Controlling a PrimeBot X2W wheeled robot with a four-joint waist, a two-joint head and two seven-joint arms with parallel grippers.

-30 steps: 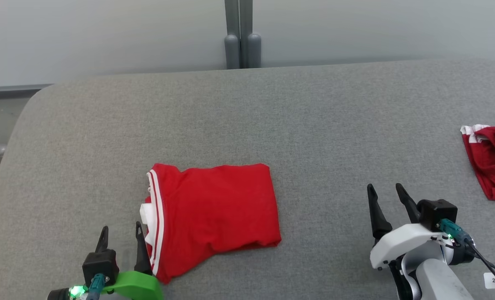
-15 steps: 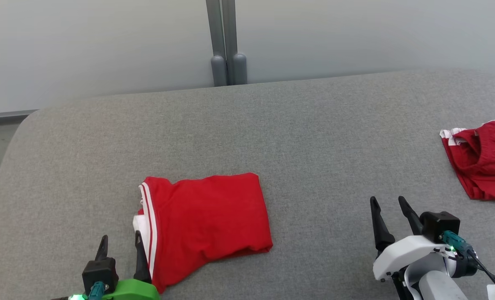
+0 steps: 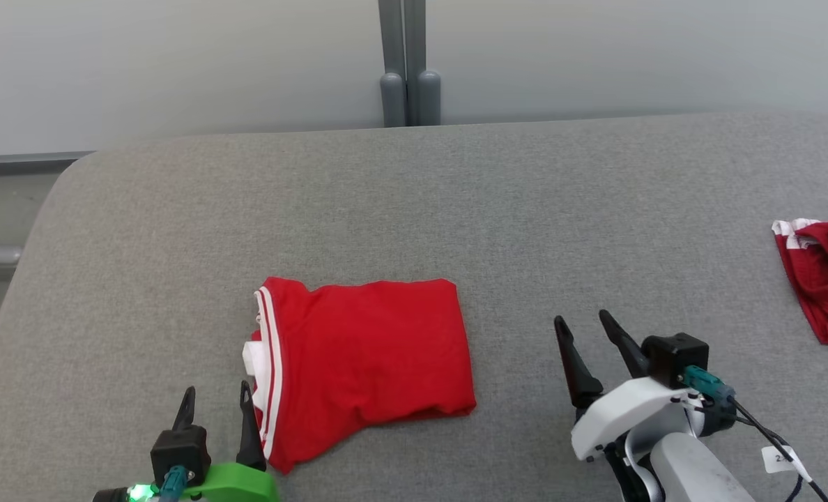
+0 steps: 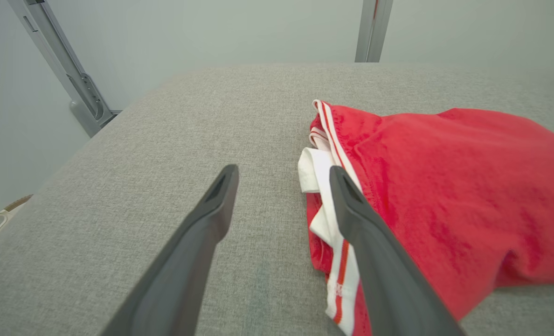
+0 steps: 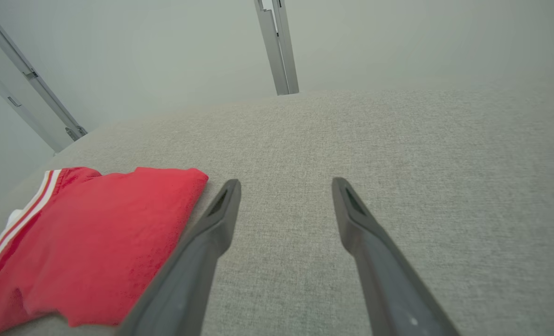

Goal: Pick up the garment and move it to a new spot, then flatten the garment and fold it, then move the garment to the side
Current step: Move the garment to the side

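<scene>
A folded red garment (image 3: 365,355) with white-striped trim on its left edge lies flat on the grey padded surface (image 3: 414,195). My left gripper (image 3: 217,387) stands open just left of that trimmed edge; in the left wrist view its right finger overlaps the white trim of the garment (image 4: 445,186), and the left gripper (image 4: 282,170) holds nothing. My right gripper (image 3: 582,318) is open over bare surface to the right of the garment. The right wrist view has the garment (image 5: 95,224) at lower left, beside the empty right gripper (image 5: 286,182).
A second red garment (image 3: 825,279) with white trim lies crumpled at the surface's right edge. A grey post (image 3: 409,70) stands behind the far edge against a pale wall. The surface's rounded left corner (image 3: 58,188) drops off to the floor.
The head camera swung right, then back left. My right gripper has moved left, closer to the garment's right edge. The left gripper and garment have stayed put.
</scene>
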